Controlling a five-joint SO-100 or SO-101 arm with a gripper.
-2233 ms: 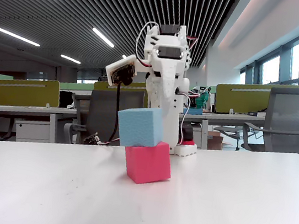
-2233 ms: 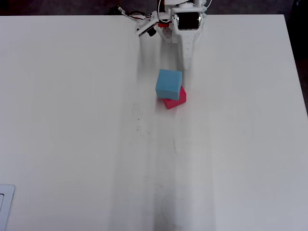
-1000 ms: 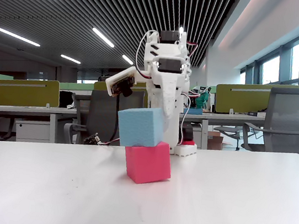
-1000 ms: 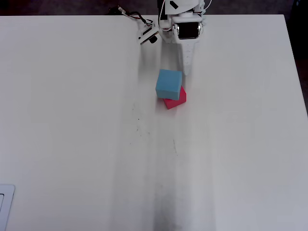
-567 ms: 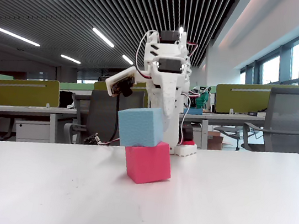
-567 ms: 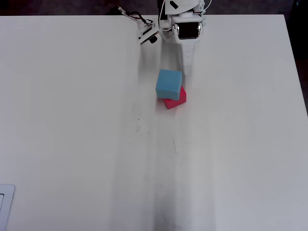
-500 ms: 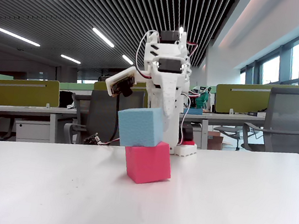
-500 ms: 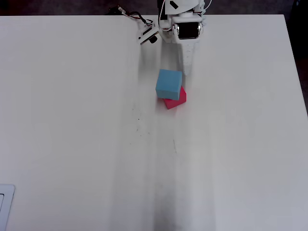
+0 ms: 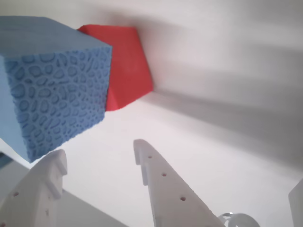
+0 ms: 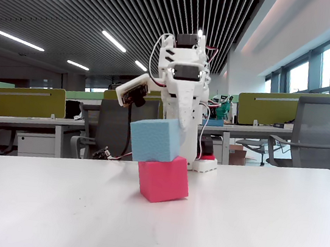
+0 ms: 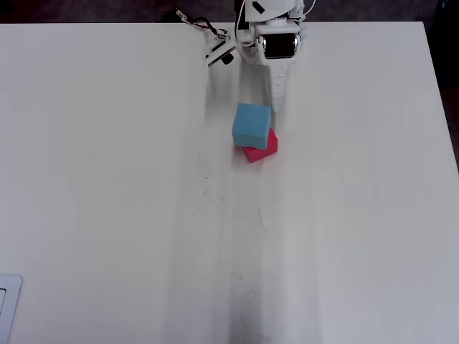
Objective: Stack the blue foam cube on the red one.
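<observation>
**Blue cube sits on red cube, gripper clear of both**

We see the light blue, finely pitted foam cube (image 10: 155, 139) resting on top of the pinkish-red matte foam cube (image 10: 163, 178) on the white table (image 10: 248, 233). In the fixed view the blue cube is shifted toward the left of the red one, so its left edge overhangs while part of the red cube's top stays uncovered at the right. The red cube looks slightly tilted on the table. From overhead, the blue cube (image 11: 252, 125) covers most of the red cube (image 11: 262, 150), which shows only as a rim along the lower right; the two are turned at different angles to each other.

In the wrist view the blue cube (image 9: 52, 90) fills the upper left, its open-cell pitting plain on the near face and its edges sharp. The red cube (image 9: 125, 64) lies behind it, smooth and matte.

The white two-finger gripper (image 9: 98, 158) enters the wrist view from below. We see its fingers (image 9: 156, 184) spread apart with nothing between them, and neither touches a cube. Overhead, the white robot arm (image 11: 276, 50) stands at the far edge of the table, and the cubes sit just in front of it.
</observation>
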